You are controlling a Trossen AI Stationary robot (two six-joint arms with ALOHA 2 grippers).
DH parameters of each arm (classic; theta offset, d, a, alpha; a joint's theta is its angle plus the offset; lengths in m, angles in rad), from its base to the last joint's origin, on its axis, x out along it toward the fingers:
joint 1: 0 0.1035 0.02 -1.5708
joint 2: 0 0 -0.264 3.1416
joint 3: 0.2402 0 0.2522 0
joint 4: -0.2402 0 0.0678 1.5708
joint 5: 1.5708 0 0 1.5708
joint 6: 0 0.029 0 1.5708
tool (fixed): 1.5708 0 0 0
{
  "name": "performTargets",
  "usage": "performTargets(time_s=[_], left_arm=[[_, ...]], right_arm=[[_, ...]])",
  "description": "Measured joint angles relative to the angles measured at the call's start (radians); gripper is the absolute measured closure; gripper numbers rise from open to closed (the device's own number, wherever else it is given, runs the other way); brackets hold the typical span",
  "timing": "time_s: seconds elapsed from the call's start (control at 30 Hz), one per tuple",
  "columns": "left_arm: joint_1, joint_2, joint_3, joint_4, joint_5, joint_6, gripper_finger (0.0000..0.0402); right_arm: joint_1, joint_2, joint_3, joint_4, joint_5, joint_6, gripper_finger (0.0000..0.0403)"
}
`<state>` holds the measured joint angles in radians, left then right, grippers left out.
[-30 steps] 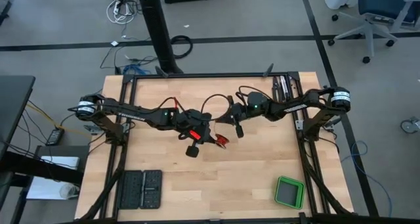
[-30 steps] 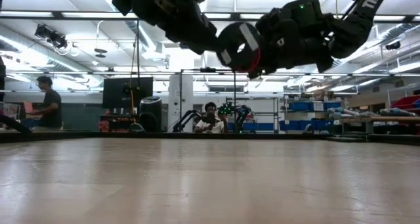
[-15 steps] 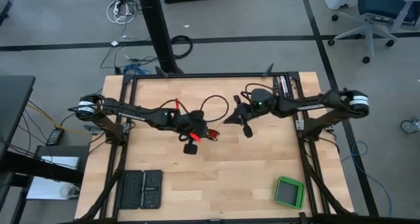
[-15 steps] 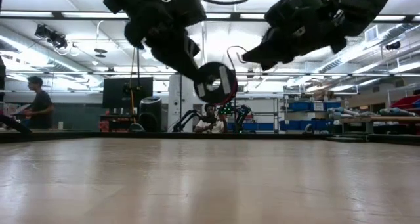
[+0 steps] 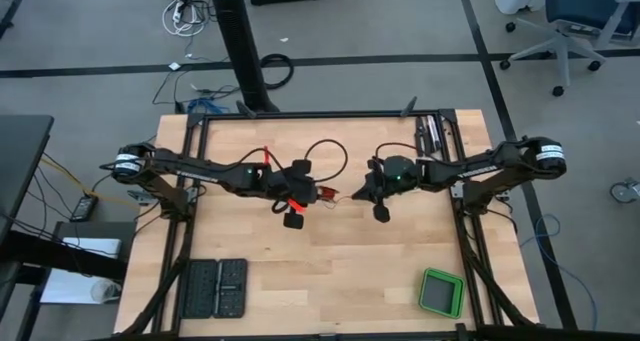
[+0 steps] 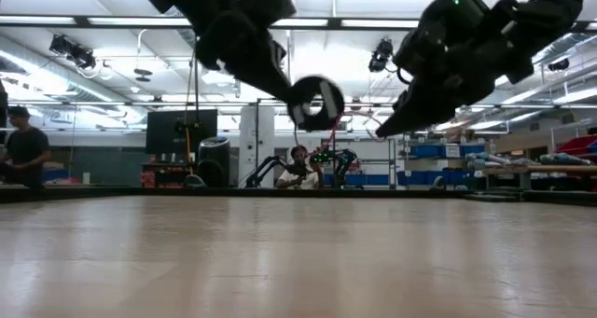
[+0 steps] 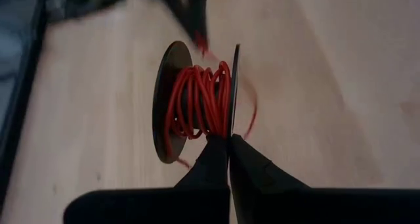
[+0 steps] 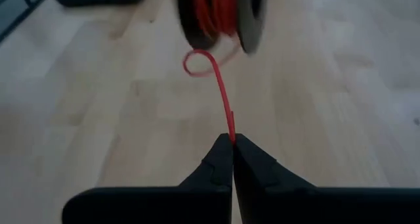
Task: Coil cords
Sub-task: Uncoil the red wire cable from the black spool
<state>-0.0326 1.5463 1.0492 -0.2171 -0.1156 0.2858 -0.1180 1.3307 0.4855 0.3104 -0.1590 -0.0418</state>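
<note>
One red cord [image 7: 200, 99] is wound on one black spool [image 7: 172, 102], gripped by the clenched left pincer [image 7: 228, 140] above surface centre. Its free end is pinched by the right pincer [image 8: 233, 143] at 3 o'clock of the spool.

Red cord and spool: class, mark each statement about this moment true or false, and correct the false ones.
1. The red cord is partly wound on a black spool. True.
2. The left gripper is shut on the rim of one of the spool's discs. True.
3. The right gripper hangs open with nothing in it. False: it is shut on the cord's free end.
4. The spool is lying flat on the table. False: the low view shows it held up in the air, clear of the wood.
5. A green tray sits near the table's corner on the right arm's side. True.
6. The cord between the right gripper and the spool is pulled straight. False: it curls into a loop.
</note>
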Motion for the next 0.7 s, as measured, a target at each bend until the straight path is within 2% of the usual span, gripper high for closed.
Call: performTargets(time_s=[0.33, 0.5, 0.7], left_arm=[[-0.001, -0.007, 0.002, 0.241, 0.281, 0.029, 0.0401], [-0.002, -0.003, -0.008, 0.243, 0.295, 0.021, 0.0401], [-0.002, -0.003, -0.036, 0.24, 0.328, -0.025, 0.0401]], right_arm=[[-0.054, 0.133, -0.009, 0.366, 0.016, 0.084, 0.0403], [-0.081, 0.157, 0.045, 0.478, 0.071, 0.135, 0.0403], [-0.115, 0.146, 0.122, 0.485, 0.087, 0.123, 0.0403]])
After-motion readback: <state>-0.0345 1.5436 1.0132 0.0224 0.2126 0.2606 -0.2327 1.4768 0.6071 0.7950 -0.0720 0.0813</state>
